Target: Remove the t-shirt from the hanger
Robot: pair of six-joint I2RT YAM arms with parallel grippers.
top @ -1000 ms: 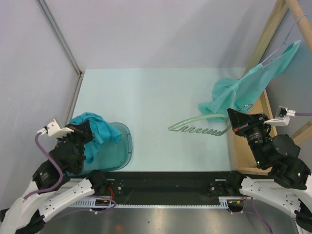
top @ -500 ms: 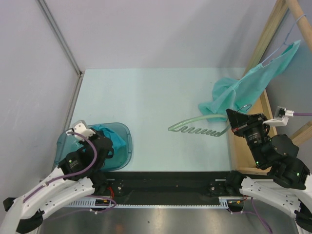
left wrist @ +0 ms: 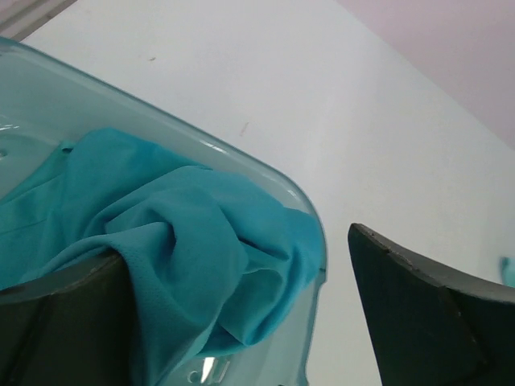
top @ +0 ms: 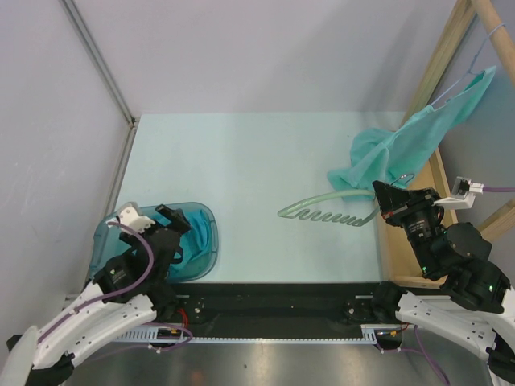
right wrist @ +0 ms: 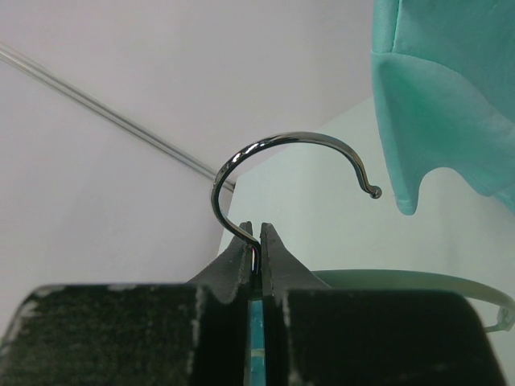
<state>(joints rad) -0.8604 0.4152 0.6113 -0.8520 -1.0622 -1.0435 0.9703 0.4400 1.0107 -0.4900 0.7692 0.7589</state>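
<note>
**Shirt's off the hanger, looks basically done on my end**

My left gripper [left wrist: 233, 241] is spread as wide as it goes and has hold of nothing. Right under it, the teal t-shirt [left wrist: 161, 201] is bunched up inside the clear blue bin [top: 211, 221] at the near-left corner of the table [top: 241, 153]. One fold is draped over a finger of that gripper.

My right gripper [right wrist: 259, 233] is clamped tight on the stem of the metal hook [right wrist: 282, 138] of the pale green hanger [top: 322, 211]. The hanger is held up above the table near the right side with no fabric on it.

So I'd call the main job finished: shirt and hanger are well apart. What's left is probably just setting the hanger down and backing off.

A second shirt [top: 402, 149], lighter green, hangs from the wooden rack [top: 438, 60] on the right, with its lower end in the air by the hanger. No idea if that one's next.
</note>
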